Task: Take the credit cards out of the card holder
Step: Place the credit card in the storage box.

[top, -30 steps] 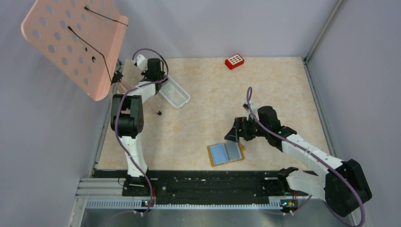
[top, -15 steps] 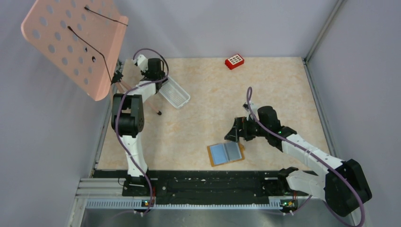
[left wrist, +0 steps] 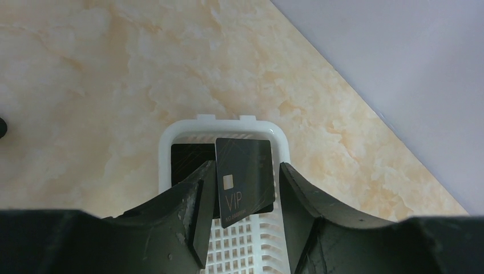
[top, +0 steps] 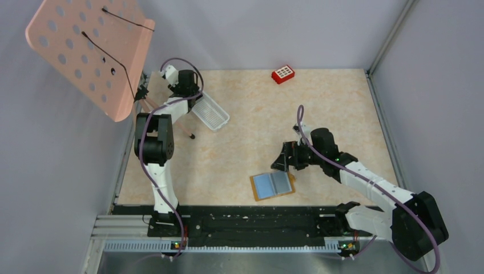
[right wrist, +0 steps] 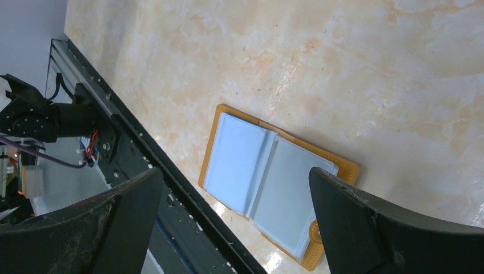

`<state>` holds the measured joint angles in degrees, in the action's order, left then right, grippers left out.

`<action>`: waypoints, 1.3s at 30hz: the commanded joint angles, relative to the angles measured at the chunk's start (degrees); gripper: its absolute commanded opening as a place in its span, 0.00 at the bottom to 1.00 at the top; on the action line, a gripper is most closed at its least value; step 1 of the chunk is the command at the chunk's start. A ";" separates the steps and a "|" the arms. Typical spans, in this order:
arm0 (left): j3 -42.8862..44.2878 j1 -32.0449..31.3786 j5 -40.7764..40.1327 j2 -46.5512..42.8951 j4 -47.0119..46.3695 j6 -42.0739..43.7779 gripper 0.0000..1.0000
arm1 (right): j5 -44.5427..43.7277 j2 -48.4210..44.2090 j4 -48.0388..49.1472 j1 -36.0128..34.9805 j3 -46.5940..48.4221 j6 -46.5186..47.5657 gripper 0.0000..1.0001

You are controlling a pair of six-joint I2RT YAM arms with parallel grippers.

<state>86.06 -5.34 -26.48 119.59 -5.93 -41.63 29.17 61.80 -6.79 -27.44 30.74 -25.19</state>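
Note:
The card holder (top: 273, 185) lies open on the table near the front edge, tan cover down and light blue sleeves up (right wrist: 274, 182). My right gripper (right wrist: 235, 171) hovers above it, open wide and holding nothing (top: 283, 158). At the far left my left gripper (top: 191, 94) hangs over a white mesh tray (top: 212, 116). In the left wrist view a black credit card marked VIP (left wrist: 245, 177) stands tilted between the parted jaws, against the left finger and clear of the right one. A second black card (left wrist: 185, 162) lies flat in the tray (left wrist: 228, 122).
A small red block (top: 283, 73) sits at the back of the table. A pink perforated board (top: 91, 51) on a thin stand leans over the far left corner. A black rail (top: 245, 220) runs along the near edge, and grey walls close in both sides.
The left wrist has shifted slightly back and left over the tray. The right arm and the card holder have not moved.

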 commanded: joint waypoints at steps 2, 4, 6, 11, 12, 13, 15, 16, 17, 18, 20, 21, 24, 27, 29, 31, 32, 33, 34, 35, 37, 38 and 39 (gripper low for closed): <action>1.96 0.31 -2.41 -1.77 -1.62 0.77 0.51 | 0.31 0.52 2.36 0.98 0.83 1.52 0.99; 1.92 0.28 -2.44 -1.94 -1.69 0.27 0.51 | 0.50 0.49 2.31 1.03 0.97 1.40 0.99; 1.98 0.30 -1.79 -2.08 -1.71 0.31 0.53 | 0.46 0.30 2.32 1.07 0.97 1.30 0.99; 2.09 0.28 -1.38 -2.85 -1.07 0.14 0.57 | 0.02 -0.41 1.69 1.24 0.99 1.53 0.99; 2.17 0.28 -1.52 -3.01 -0.95 0.09 0.57 | 0.01 -0.48 1.61 1.25 1.00 1.48 0.99; 2.18 0.27 -1.55 -3.09 -0.88 0.04 0.58 | 0.09 -0.53 1.60 1.25 0.91 1.45 0.99; 2.48 0.25 -1.56 -3.18 -0.43 0.08 0.58 | 0.14 -0.50 1.62 1.22 0.91 1.49 0.99; 2.76 0.27 -1.56 -3.15 -0.06 0.10 0.59 | 0.18 -0.48 1.60 1.25 1.00 1.51 0.99; 2.99 0.26 -1.56 -3.19 0.32 0.12 0.59 | 0.19 -0.45 1.68 1.25 1.03 1.51 0.99; 3.24 0.25 -1.62 -3.27 0.65 0.05 0.59 | 0.19 -0.37 1.56 1.23 1.10 1.47 0.99; 3.49 0.25 -1.86 -3.43 0.83 -0.03 0.59 | 0.27 -0.37 1.21 1.25 1.39 1.52 0.99; 3.50 0.25 -1.95 -3.44 0.84 0.03 0.59 | 0.28 -0.36 0.96 1.25 1.56 1.61 0.99; 3.59 0.29 -2.41 -3.73 0.76 0.33 0.60 | 0.28 -0.47 0.52 1.30 1.86 1.73 0.99; 3.59 0.25 -2.85 -3.92 0.75 0.64 0.60 | 0.43 -0.49 0.46 1.26 2.07 1.67 0.99; 3.67 0.25 -2.72 -4.06 0.89 0.70 0.60 | 0.61 -0.51 0.52 1.27 2.16 1.53 0.99; 3.67 0.25 -1.81 -4.22 1.44 0.51 0.60 | 0.67 -0.47 0.64 1.30 2.22 1.30 0.99; 3.67 0.25 -1.03 -4.39 1.90 0.25 0.60 | 0.75 -0.41 0.68 1.31 2.34 1.14 0.99; 3.61 0.25 0.05 -4.64 2.51 0.22 0.60 | 0.80 -0.29 0.56 1.27 2.46 0.99 0.98; 3.59 0.20 1.62 -4.97 3.04 0.69 0.60 | 0.80 -0.35 0.32 1.24 2.63 0.87 0.98; 3.59 0.16 4.49 -5.36 3.84 1.56 0.59 | 0.65 -0.38 0.08 1.25 2.80 0.58 0.98; 3.54 0.04 10.76 -6.09 5.46 2.91 0.59 | 0.54 -0.45 -0.83 1.25 3.27 -0.12 0.97; 3.32 -0.12 13.85 -6.58 6.61 3.19 0.58 | 0.46 -0.57 -1.35 1.29 3.48 -0.44 0.96; 2.95 -0.37 16.91 -7.27 7.99 3.59 0.58 | 0.38 -0.85 -1.96 1.23 3.72 -0.81 0.96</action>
<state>87.55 -5.34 -21.17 118.06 -1.17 -40.45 29.19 62.06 -7.62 -27.07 30.89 -24.95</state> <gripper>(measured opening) 0.587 0.969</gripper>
